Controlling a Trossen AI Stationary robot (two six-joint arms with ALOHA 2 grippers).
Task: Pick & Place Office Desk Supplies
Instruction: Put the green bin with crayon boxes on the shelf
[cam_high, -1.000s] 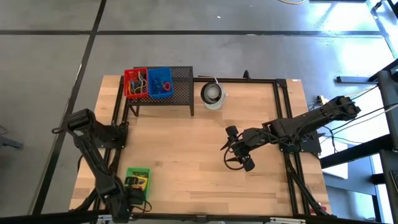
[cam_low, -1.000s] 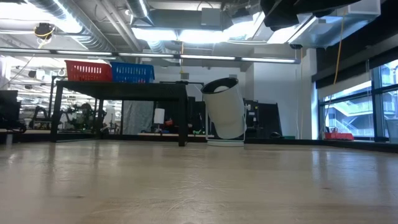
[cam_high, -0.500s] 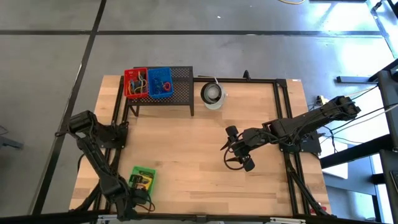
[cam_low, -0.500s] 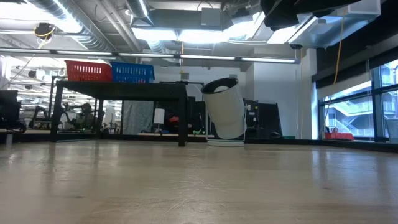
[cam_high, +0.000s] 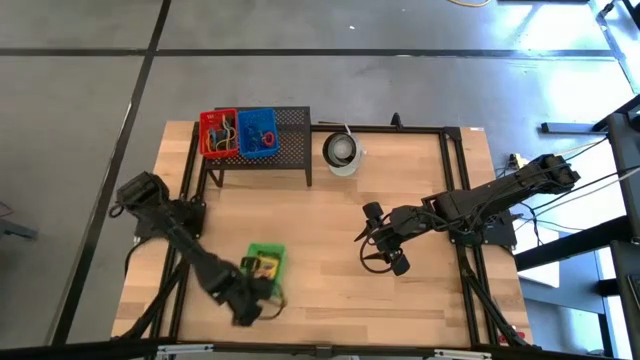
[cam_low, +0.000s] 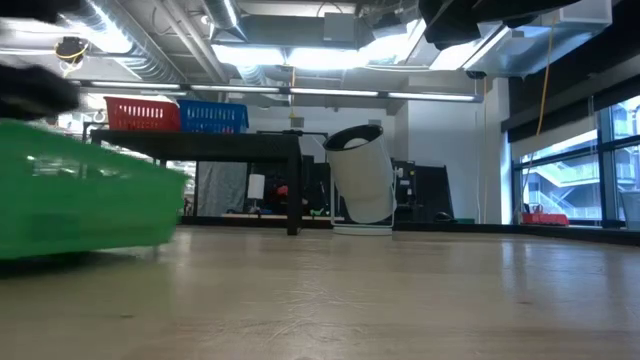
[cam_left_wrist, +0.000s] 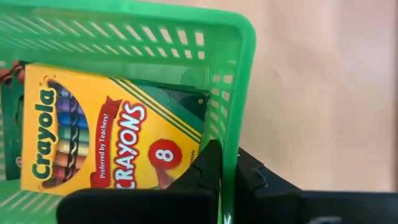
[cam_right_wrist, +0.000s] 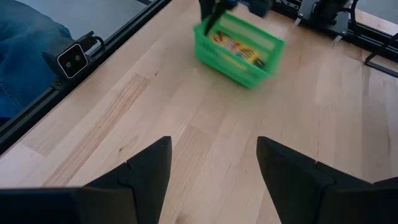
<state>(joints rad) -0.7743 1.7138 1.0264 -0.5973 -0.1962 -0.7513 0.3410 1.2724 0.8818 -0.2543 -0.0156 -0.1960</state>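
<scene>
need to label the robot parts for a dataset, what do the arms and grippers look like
Both arms are dark, nearly black, built from jointed segments with thin black cables trailing along them. The left gripper and the right gripper each end in two flat, matte black fingers with angular, wedge-like shapes. No markings or labels are visible on them.

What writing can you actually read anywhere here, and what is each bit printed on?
"Crayola": on the crayon box lying in the green basket.
"Preferred by Teachers!": same box.
"CRAYONS": same box.
"8": red circle on the same box.
Small print beside the "8": too small to read.
Nothing else is legible.
</scene>
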